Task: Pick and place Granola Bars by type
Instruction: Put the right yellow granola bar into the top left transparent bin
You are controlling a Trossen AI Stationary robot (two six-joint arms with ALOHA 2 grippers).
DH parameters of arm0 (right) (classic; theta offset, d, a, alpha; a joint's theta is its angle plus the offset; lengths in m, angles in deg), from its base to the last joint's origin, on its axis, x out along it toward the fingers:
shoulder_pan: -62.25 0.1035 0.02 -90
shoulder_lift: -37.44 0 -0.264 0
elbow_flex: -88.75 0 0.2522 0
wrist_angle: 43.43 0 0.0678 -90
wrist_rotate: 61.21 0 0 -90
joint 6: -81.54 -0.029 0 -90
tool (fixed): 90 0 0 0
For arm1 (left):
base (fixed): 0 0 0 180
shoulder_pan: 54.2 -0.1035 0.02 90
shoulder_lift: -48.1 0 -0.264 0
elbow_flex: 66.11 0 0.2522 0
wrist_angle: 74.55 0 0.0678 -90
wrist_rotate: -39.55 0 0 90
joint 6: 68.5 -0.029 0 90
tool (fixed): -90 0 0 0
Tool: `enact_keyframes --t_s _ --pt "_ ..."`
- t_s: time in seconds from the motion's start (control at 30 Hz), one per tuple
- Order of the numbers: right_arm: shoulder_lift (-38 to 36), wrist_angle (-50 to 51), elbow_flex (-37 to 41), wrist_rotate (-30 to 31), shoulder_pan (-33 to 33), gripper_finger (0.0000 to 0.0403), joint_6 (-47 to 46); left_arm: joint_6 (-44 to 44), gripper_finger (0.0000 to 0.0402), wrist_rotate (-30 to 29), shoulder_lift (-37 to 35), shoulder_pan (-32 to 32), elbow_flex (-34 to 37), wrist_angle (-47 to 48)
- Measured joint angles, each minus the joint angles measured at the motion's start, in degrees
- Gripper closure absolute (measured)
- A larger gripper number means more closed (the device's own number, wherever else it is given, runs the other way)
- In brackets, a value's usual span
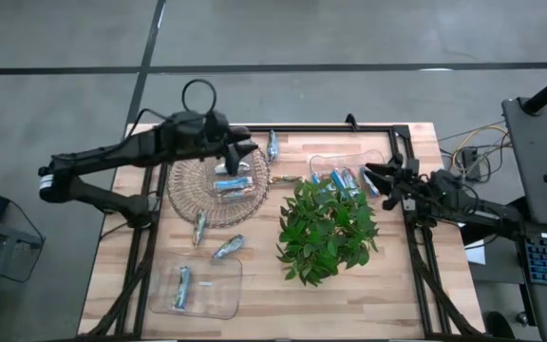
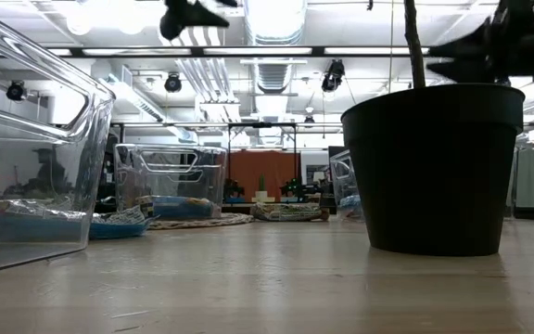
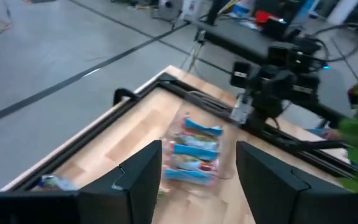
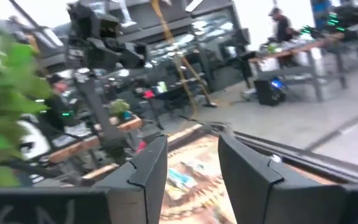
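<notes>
From above, the left hand (image 1: 243,152) is seen raised over the far rim of the round wicker basket (image 1: 183,195) near the surface's (image 1: 254,294) far left corner, fingers spread and nothing between them. Three silvery-blue granola bars (image 1: 235,185) are found in that basket, just under and beside the hand. One bar (image 1: 273,144) lies at the far edge, two more (image 1: 215,237) lie loose in front of the basket, and one (image 1: 183,285) sits in the clear tray (image 1: 221,302) at the near left corner. More blue bars (image 1: 349,179) are packed in the clear bin (image 1: 349,157) toward the far right, behind the leafy plant (image 1: 326,228). The right hand (image 1: 376,178) is held at that bin's right side, fingers parted.

At table height, the black pot (image 2: 443,167) is seen at right, and clear bins (image 2: 170,172) stand further back.

In the left wrist view, the spread fingers (image 3: 138,174) frame stacked blue bars (image 3: 194,152) well beyond them.

In the right wrist view, the parted fingers (image 4: 151,168) are shown with the wicker basket (image 4: 194,186) beyond.
</notes>
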Motion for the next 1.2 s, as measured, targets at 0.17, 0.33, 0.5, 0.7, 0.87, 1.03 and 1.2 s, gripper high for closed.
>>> enact_keyframes --t_s 0.17,0.33,0.5,0.7,0.87,1.03,1.2 --pt "0.06 0.22 2.93 5.71 0.00 0.0268 -2.41 -0.59 0.0214 4.47 4.18 -5.93 -0.91 -0.17" --pt "-0.36 0.49 6.01 7.27 -0.01 0.0275 -7.15 -3.61 0.0214 10.25 9.04 -9.58 -3.63 -1.84" --pt "0.61 0.98 6.17 7.08 -0.02 0.0277 -9.52 -8.77 0.0214 12.82 16.18 -12.45 -7.58 -0.39" --pt "1.12 1.07 6.15 6.89 -0.01 0.0270 -8.97 -15.35 0.0214 14.94 26.74 -13.36 -16.71 12.38" --pt "1.66 1.13 6.13 6.89 -0.02 0.0268 -8.98 -21.48 0.0214 14.85 35.51 -13.36 -24.44 22.32" --pt "1.67 1.13 6.13 6.89 -0.01 0.0276 -8.98 -26.22 0.0214 13.90 43.45 -13.40 -31.54 32.04" --pt "1.68 1.13 6.13 6.88 -0.01 0.0280 -8.98 -27.80 0.0214 10.79 49.49 -12.83 -35.92 35.62"
